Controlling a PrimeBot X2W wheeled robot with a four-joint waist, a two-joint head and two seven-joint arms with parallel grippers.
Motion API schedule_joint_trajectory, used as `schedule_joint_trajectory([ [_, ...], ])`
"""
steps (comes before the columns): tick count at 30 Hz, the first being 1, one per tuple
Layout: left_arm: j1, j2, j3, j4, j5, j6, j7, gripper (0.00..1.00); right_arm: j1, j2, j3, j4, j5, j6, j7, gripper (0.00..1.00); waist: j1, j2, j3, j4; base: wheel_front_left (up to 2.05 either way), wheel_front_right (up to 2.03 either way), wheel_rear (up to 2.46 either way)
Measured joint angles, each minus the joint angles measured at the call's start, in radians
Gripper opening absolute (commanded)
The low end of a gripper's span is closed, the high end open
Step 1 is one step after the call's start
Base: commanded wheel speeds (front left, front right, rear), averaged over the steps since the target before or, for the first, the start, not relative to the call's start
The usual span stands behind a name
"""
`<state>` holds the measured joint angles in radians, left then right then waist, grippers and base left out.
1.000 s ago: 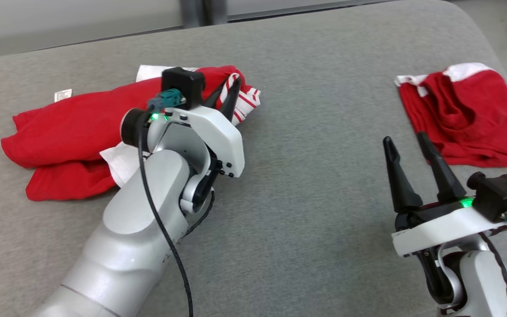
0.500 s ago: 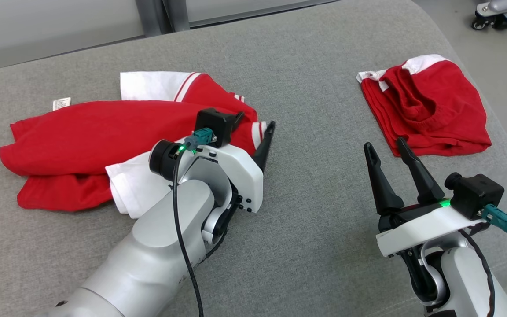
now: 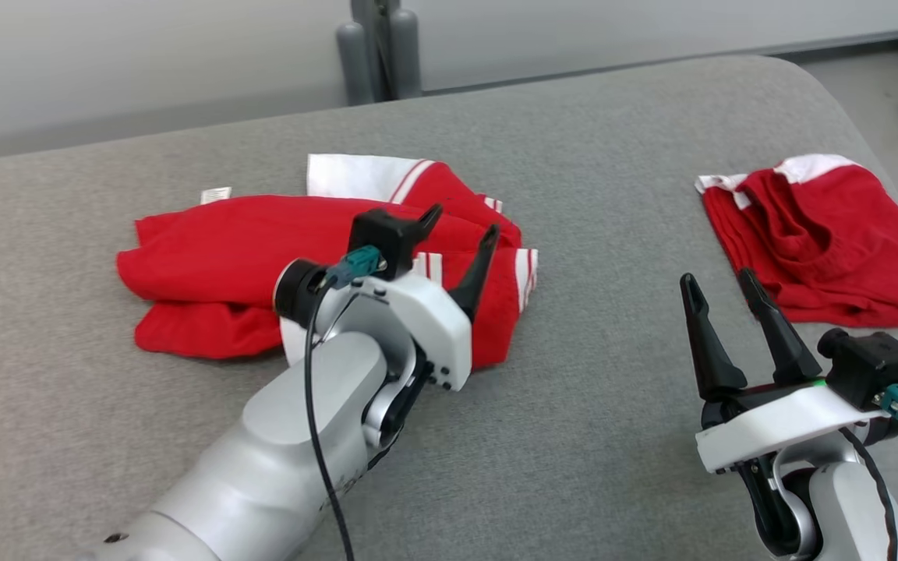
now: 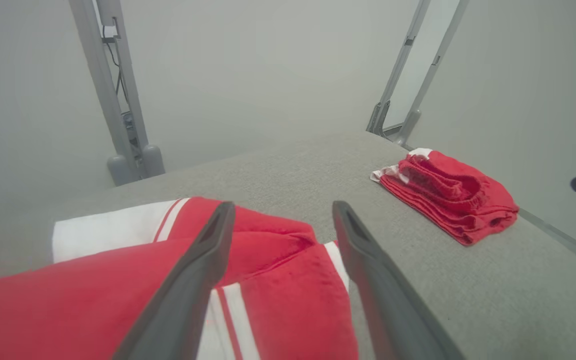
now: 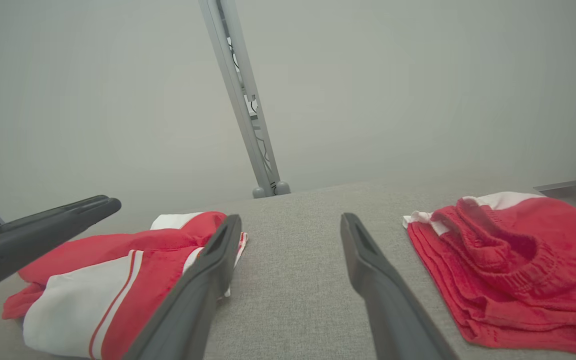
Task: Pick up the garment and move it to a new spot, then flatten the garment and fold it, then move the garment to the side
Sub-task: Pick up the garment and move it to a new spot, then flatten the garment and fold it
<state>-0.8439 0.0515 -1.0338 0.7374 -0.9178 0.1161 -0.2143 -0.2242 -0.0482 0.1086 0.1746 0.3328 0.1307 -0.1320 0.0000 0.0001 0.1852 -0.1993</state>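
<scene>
Left hand (image 3: 462, 220) wide open over the right end of the red-and-white garment (image 3: 207, 249), gripping nothing. Garment lies crumpled left of centre on the grey table (image 3: 613, 156). Right hand (image 3: 715, 278) open and empty, near right.

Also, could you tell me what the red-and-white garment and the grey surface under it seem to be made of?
Garment: soft matte knit, perhaps cotton jersey; it creases and folds limply. Surface: matte grey woven cloth, fine weave visible; rounded corner suggests padding.

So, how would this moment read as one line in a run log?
left gripper: open, over red-and-white garment | right gripper: open, empty | second red garment: lying at right on grey surface
</scene>
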Motion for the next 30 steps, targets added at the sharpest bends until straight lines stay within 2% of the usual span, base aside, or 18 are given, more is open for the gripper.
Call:
schedule_joint_trajectory([
  [5, 0.062, 0.030, 0.009, 0.054, -0.026, -0.004, -0.002, 1.00, 0.035, 0.000, -0.007, -0.021, -0.007, 0.000, 0.018, 1.00, 0.0000, 0.0000, -0.036, 0.045, 0.00, 0.00, 0.00],
  [10, 0.102, 0.046, 0.025, 0.101, -0.058, -0.004, 0.004, 1.00, 0.051, 0.000, -0.008, -0.038, -0.008, 0.000, 0.030, 1.00, 0.0000, 0.0000, -0.056, 0.062, 0.00, 0.00, 0.00],
  [22, 0.139, 0.074, 0.100, 0.253, -0.135, -0.004, -0.002, 1.00, 0.061, 0.000, -0.010, -0.076, -0.022, 0.000, 0.053, 1.00, 0.0000, 0.0000, -0.037, 0.029, 0.00, 0.00, 0.00],
  [27, 0.136, 0.073, 0.125, 0.281, -0.153, -0.029, -0.015, 1.00, 0.061, 0.000, -0.014, -0.081, -0.024, 0.000, 0.054, 1.00, 0.0000, 0.0000, -0.028, 0.022, 0.00, 0.00, 0.00],
  [30, 0.131, 0.062, 0.141, 0.285, -0.180, -0.069, -0.015, 1.00, 0.061, 0.000, -0.015, -0.084, -0.025, 0.000, 0.056, 1.00, 0.0000, 0.0000, -0.025, 0.021, 0.00, 0.00, 0.00],
])
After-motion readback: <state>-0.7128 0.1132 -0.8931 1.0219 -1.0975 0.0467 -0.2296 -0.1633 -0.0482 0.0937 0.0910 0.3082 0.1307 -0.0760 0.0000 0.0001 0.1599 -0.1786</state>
